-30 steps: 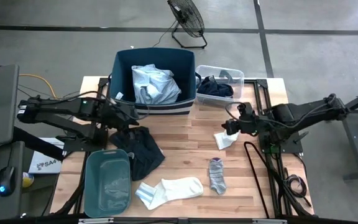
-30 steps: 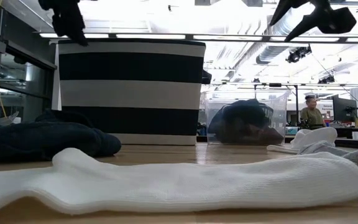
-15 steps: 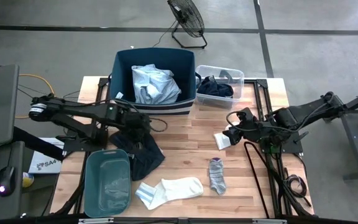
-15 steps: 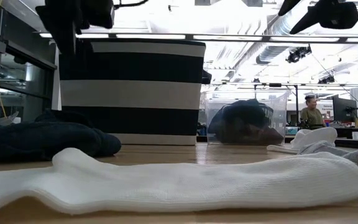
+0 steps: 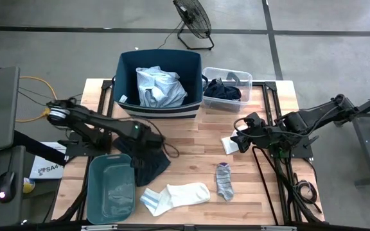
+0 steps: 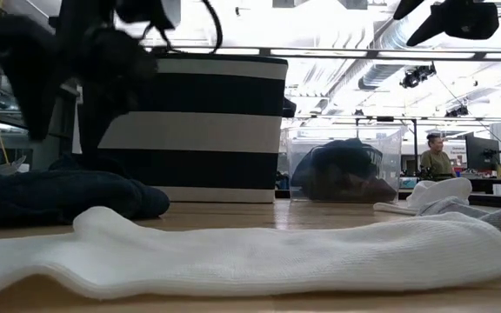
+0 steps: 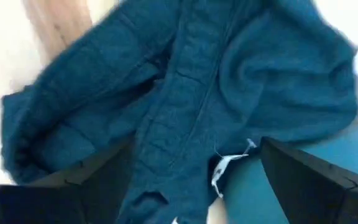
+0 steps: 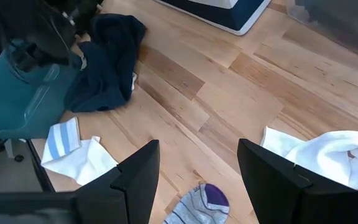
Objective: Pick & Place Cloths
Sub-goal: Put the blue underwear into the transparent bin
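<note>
A crumpled navy cloth (image 5: pixel 145 159) lies on the table between the teal tub and the navy bin. My left gripper (image 7: pixel 194 180) is open just above it, and a ridge of the navy cloth (image 7: pixel 185 106) runs between the fingers. My right gripper (image 8: pixel 197 177) is open and hovers by a folded white sock (image 5: pixel 230 145), which also shows in the right wrist view (image 8: pixel 328 155). A grey sock (image 5: pixel 223 181) and a white sock with blue stripes (image 5: pixel 175 195) lie flat near the table's near edge. A light blue shirt (image 5: pixel 160 86) lies in the navy bin. My left gripper points down over the crumpled middle of the navy cloth (image 7: pixel 166 143), one finger on either side of a raised fold. Whether its fingertips touch the fabric, I cannot tell.
The navy bin (image 5: pixel 126 64) stands at the far edge, with a clear box (image 5: pixel 244 78) of dark garments on its right. The teal tub (image 5: pixel 110 189) sits at the near left corner. Bare wood lies between the two arms. A person (image 6: pixel 437 156) stands in the room beyond.
My left gripper has swung from beside the navy bin a little toward the table's near edge. It has come down over the navy cloth. My right gripper has shifted a little toward the near edge beside the white sock. No cloth has moved.
</note>
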